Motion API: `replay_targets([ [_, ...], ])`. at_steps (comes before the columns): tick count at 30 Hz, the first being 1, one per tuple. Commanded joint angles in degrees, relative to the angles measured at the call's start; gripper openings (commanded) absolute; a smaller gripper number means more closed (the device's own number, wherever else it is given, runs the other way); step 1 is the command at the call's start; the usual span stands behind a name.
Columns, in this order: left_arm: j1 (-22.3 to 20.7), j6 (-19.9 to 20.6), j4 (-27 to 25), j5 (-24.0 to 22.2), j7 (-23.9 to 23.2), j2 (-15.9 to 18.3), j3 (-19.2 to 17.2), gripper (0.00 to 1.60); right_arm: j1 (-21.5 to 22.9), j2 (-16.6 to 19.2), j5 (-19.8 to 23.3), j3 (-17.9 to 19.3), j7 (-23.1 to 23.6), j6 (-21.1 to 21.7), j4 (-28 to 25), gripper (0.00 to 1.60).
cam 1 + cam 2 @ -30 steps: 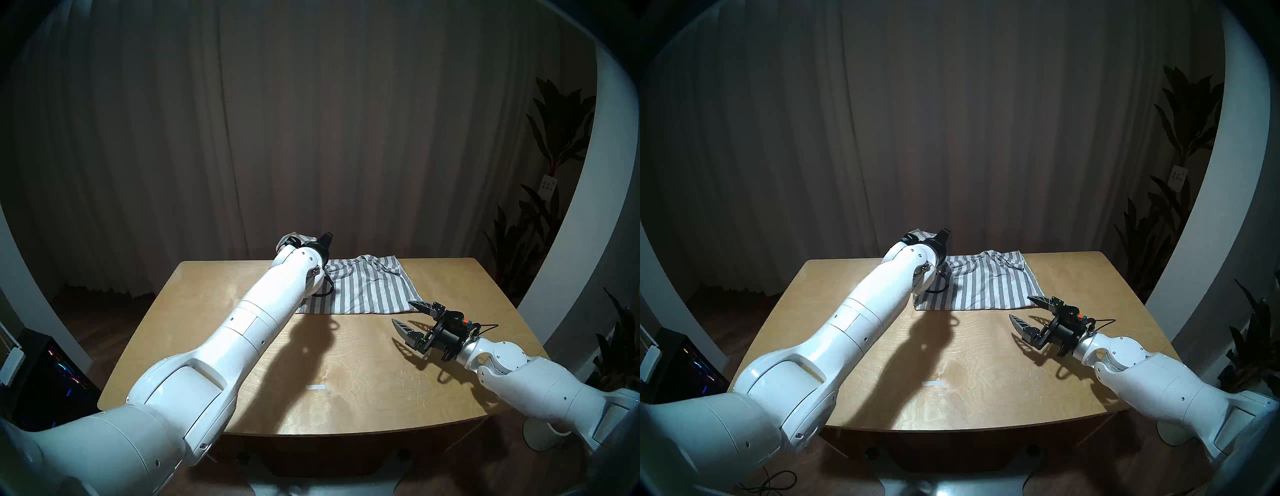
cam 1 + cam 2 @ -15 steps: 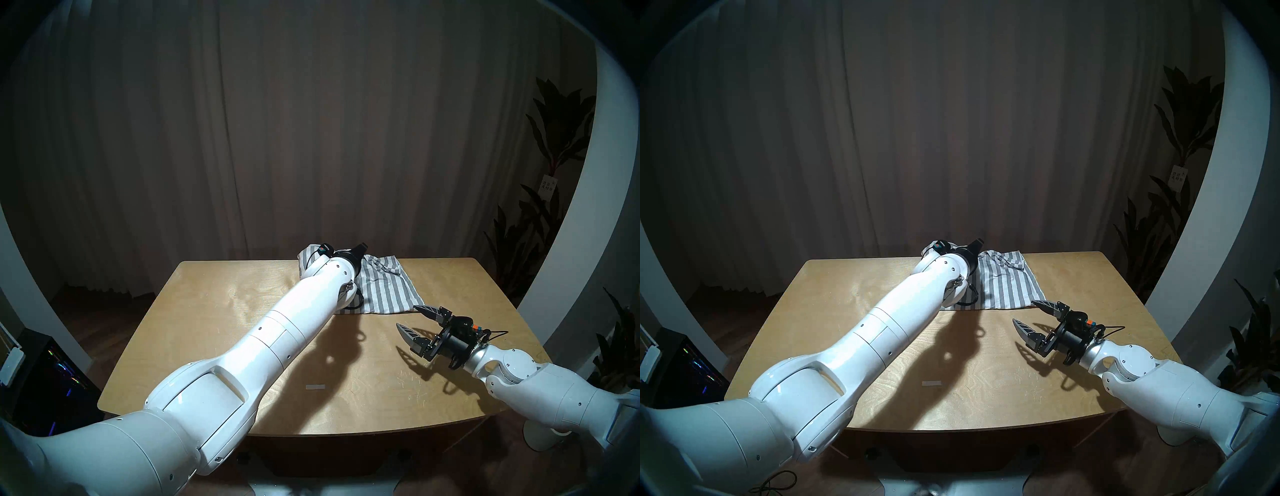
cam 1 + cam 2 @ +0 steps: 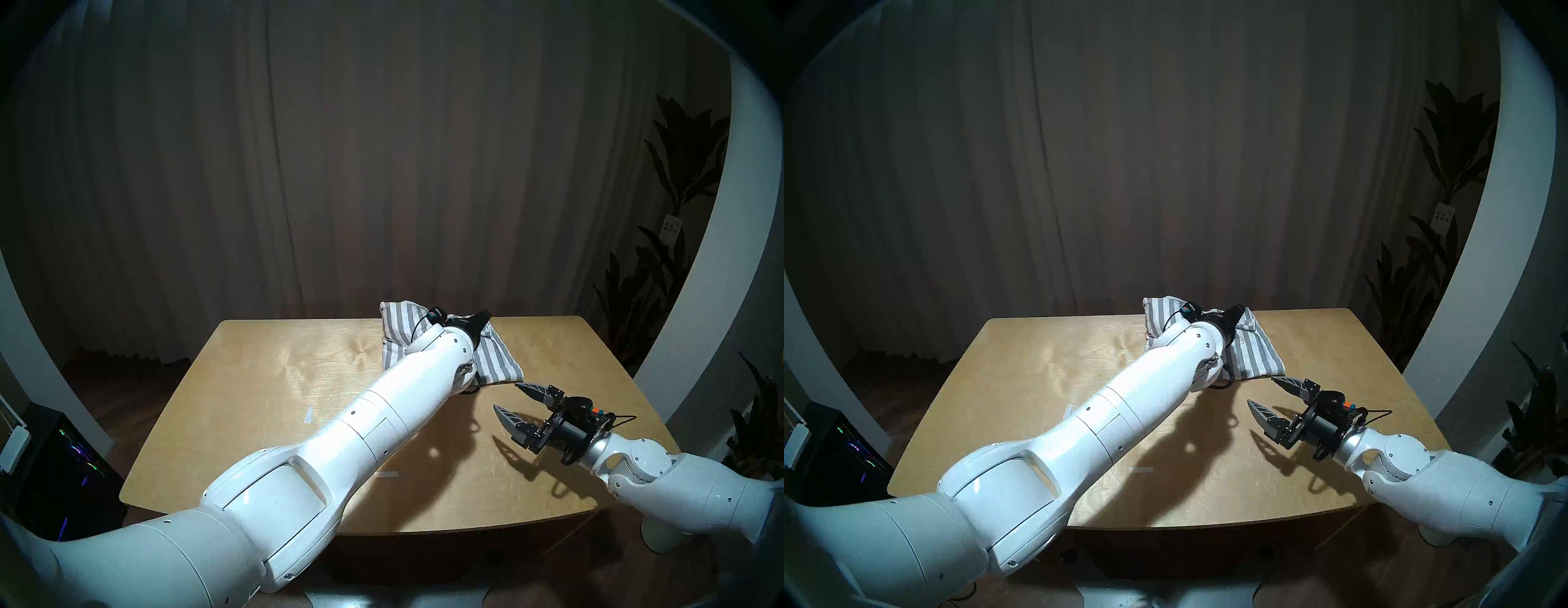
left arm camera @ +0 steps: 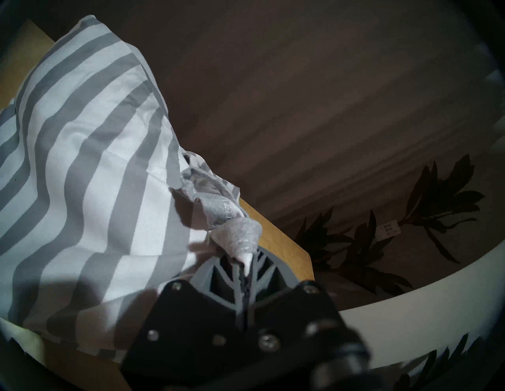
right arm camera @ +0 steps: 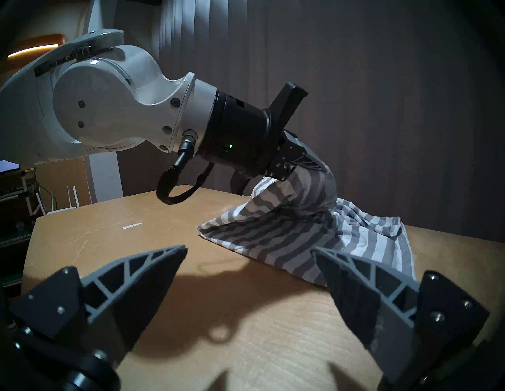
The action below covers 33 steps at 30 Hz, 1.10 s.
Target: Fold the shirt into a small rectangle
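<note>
The grey and white striped shirt lies at the table's far right-centre. Its left part is lifted and carried over the rest. My left gripper is shut on a bunched bit of the shirt next to the grey ribbed neckband. In the right wrist view the left gripper holds the shirt up in a tent above the table. My right gripper stands open and empty, just off the shirt's near right corner, a little above the wood.
The wooden table bears two short strips of white tape. A dark curtain hangs behind the far edge. Potted plants stand at the right, and a lit computer case is on the floor at the left.
My left arm has swung to the right, dragging the held side of the shirt over the rest of it. The right gripper has drawn back a little toward the front right, still open.
</note>
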Motion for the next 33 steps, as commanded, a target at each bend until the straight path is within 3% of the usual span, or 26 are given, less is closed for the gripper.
replay_targets([
  [1, -3.2, -0.8, 0.5, 0.7, -0.3, -3.6, 0.5, 0.00, -3.0, 4.6, 1.9, 0.7, -1.9, -1.3, -3.4, 1.60],
  [7, -3.5, -1.3, 2.7, 1.2, -0.1, -3.9, 1.0, 0.03, -4.6, 7.1, 3.3, 0.9, -3.6, -2.0, -5.5, 1.60],
  [8, -3.5, -1.4, 3.9, 1.4, 0.0, -4.1, 1.3, 0.33, -5.0, 8.0, 3.9, 1.0, -4.2, -2.3, -6.5, 1.60],
  [12, -3.3, -1.6, 6.7, 1.9, 0.0, -4.7, 2.1, 0.29, -5.3, 9.9, 5.2, 1.7, -5.5, -3.0, -8.5, 1.60],
  [15, -3.4, -1.8, 8.6, 2.2, 0.1, -5.2, 2.7, 0.00, -5.6, 11.3, 6.0, 2.3, -6.5, -3.5, -9.9, 1.60],
  [21, -3.9, -2.1, 11.7, 2.7, 0.1, -6.5, 3.6, 0.00, -6.5, 13.4, 7.5, 2.6, -8.3, -4.2, -12.2, 1.60],
  [22, -3.9, -2.1, 12.1, 2.8, 0.1, -6.8, 3.8, 0.46, -6.6, 13.8, 7.7, 2.6, -8.5, -4.3, -12.5, 1.60],
  [23, -4.0, -2.1, 12.6, 2.9, 0.0, -7.1, 3.9, 0.63, -6.8, 14.2, 7.9, 2.7, -8.9, -4.4, -13.0, 1.60],
  [25, -4.1, -2.2, 13.6, 3.0, 0.0, -7.9, 4.3, 0.83, -7.1, 15.1, 8.5, 2.8, -9.6, -4.7, -13.9, 1.60],
  [27, -4.2, -2.2, 14.5, 3.1, 0.1, -8.6, 4.7, 1.59, -7.3, 15.6, 9.1, 2.9, -10.3, -5.0, -14.6, 1.60],
  [33, -4.8, -2.4, 16.2, 3.2, -0.4, -10.8, 5.4, 1.60, -7.8, 16.7, 10.9, 3.5, -12.6, -5.9, -16.8, 1.60],
])
